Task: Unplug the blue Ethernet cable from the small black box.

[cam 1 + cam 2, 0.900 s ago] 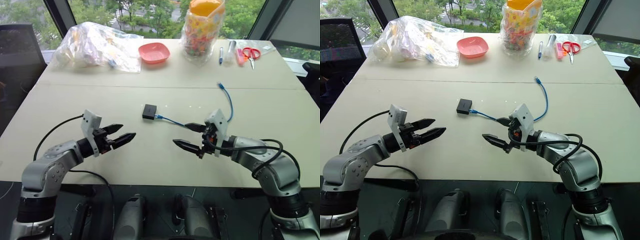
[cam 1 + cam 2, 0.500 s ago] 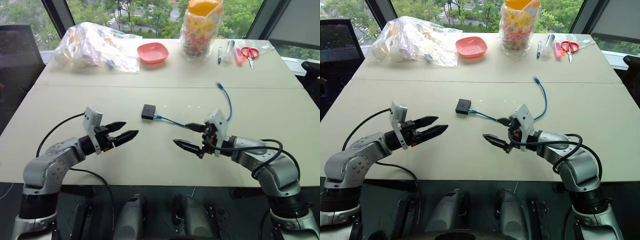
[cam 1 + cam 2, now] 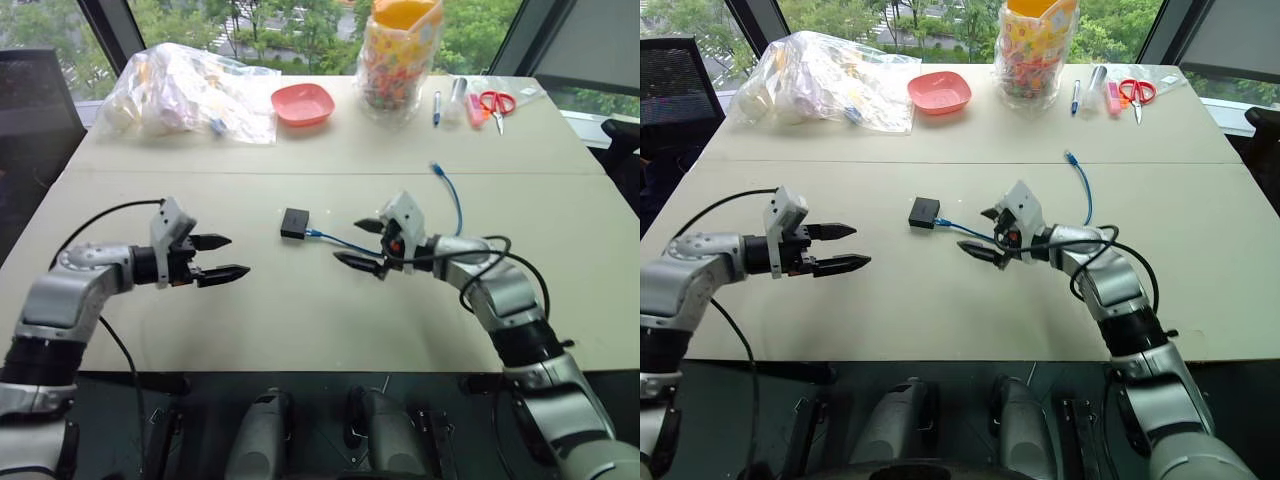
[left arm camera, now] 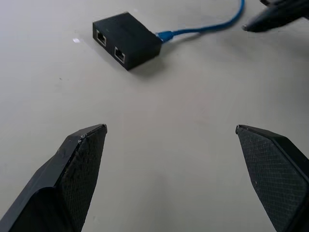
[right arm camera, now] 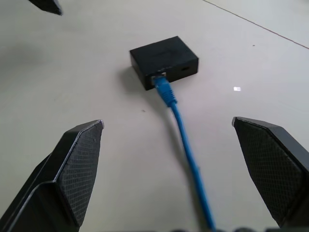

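Observation:
The small black box (image 3: 295, 222) lies flat near the middle of the table. The blue Ethernet cable (image 5: 181, 125) is plugged into the box's side that faces my right gripper. From there the cable runs right and curls away to its free plug (image 3: 438, 170). My right gripper (image 3: 350, 242) is open just right of the box, its fingers straddling the cable a little above the table. My left gripper (image 3: 235, 256) is open and empty, left of the box and pointing toward it. In the left wrist view the box (image 4: 126, 39) shows two empty ports.
Along the far side of the table stand a crumpled plastic bag (image 3: 190, 90), a pink bowl (image 3: 304, 103), a jar of colourful sweets (image 3: 402, 60), pens (image 3: 437, 108) and red scissors (image 3: 497, 103). A seam (image 3: 200, 173) crosses the table behind the box.
My right gripper has moved forward and left along the cable, closer to the box. My left arm has swung outward, its gripper shifting slightly left. Both stay open.

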